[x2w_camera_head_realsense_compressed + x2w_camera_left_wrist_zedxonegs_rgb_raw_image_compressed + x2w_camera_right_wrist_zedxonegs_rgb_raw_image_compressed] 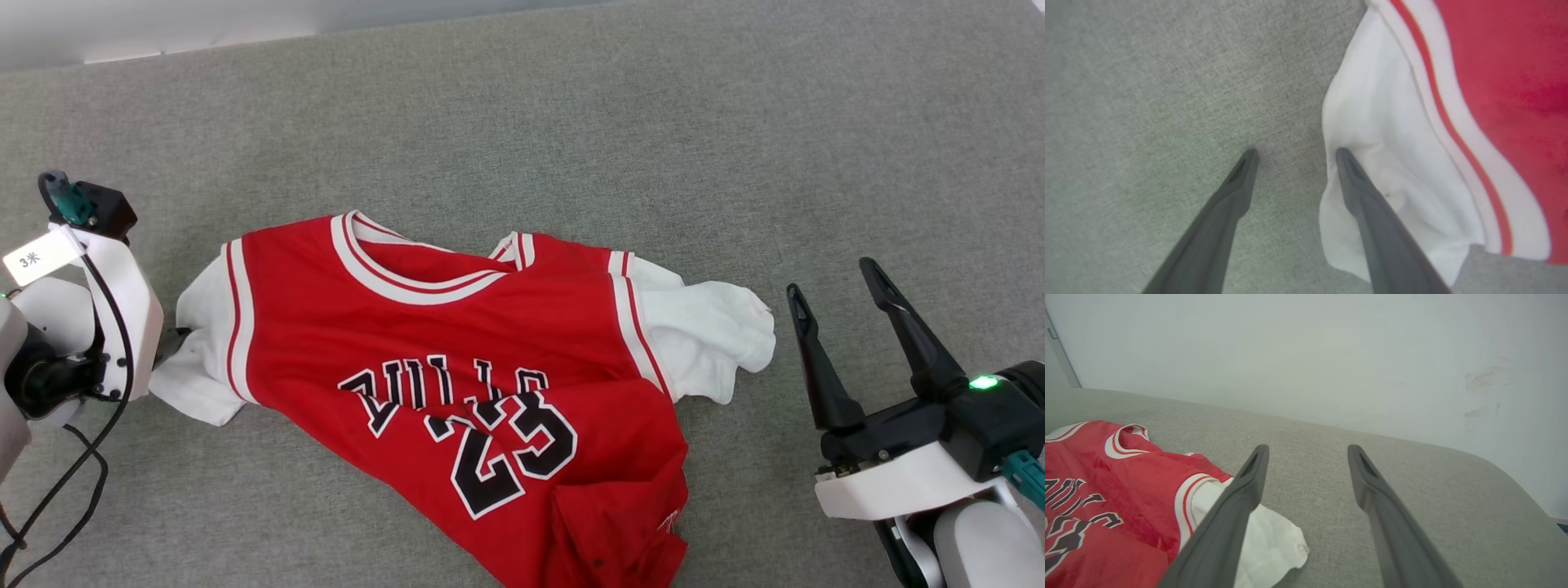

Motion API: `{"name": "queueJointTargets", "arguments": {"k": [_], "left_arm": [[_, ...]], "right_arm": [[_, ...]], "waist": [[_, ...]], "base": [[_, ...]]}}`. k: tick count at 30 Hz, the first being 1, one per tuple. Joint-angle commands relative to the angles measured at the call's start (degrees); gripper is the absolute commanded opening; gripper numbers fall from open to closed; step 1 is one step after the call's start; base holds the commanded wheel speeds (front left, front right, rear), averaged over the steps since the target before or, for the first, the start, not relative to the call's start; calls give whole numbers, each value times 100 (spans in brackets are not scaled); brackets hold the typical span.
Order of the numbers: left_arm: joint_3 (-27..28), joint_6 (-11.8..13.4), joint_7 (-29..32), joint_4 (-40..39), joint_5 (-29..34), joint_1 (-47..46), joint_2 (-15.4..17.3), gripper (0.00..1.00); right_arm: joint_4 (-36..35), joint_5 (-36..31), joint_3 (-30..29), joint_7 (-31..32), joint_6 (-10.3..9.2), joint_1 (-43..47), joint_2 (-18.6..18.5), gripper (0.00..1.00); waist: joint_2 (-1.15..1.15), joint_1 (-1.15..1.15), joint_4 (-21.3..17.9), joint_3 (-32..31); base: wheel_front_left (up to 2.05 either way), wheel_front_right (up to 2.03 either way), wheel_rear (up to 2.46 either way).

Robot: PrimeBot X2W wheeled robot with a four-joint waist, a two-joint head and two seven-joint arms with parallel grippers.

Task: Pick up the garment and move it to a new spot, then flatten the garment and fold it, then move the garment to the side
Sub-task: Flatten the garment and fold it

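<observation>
Garment (pixel 457 327): sprawled front-up and rumpled on the grey fabric surface (pixel 571 122), lower hem (pixel 620 523) bunched. Left hand (pixel 1294 153) spread wide and empty, one finger over the white sleeve (pixel 1372 122); right hand (pixel 833 278) likewise wide and empty, just beside the other sleeve (pixel 710 327). Probably mid-flattening; next, pinch sleeves or hem and draw outward to smooth the creases.

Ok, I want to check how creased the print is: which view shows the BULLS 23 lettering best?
The head view: the lettering spreads, creased, across the garment. The right wrist view catches part of it, slanted, at its left edge. The left wrist view gives the white sleeve and striped trim.
</observation>
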Motion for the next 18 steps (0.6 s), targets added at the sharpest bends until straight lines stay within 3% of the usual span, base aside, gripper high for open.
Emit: {"name": "queueJointTargets", "arguments": {"k": [1,6,7,8,18], "left_arm": [[-197,-6,97,102,33,269,-146,100],[-360,-88,247,101,-167,511,-331,97],[-381,-100,240,85,-174,518,-348,24],[-403,-109,205,65,-159,513,-353,0],[-158,-85,-728,-163,104,-167,-111,0]], "right_arm": [[17,-9,31,-12,-3,-87,-41,100],[57,-8,27,-12,-2,-189,-90,100],[70,-9,24,-12,-2,-216,-96,100],[75,-11,24,-12,-3,-248,-108,100],[106,4,-127,-12,-2,-181,-224,100]], "waist": [[0,0,-20,28],[0,0,13,13],[0,0,26,0],[0,0,37,-18],[0,0,302,-287]], "base": [[0,0,0],[0,0,0],[0,0,0],[0,0,0],[0,0,0]]}}
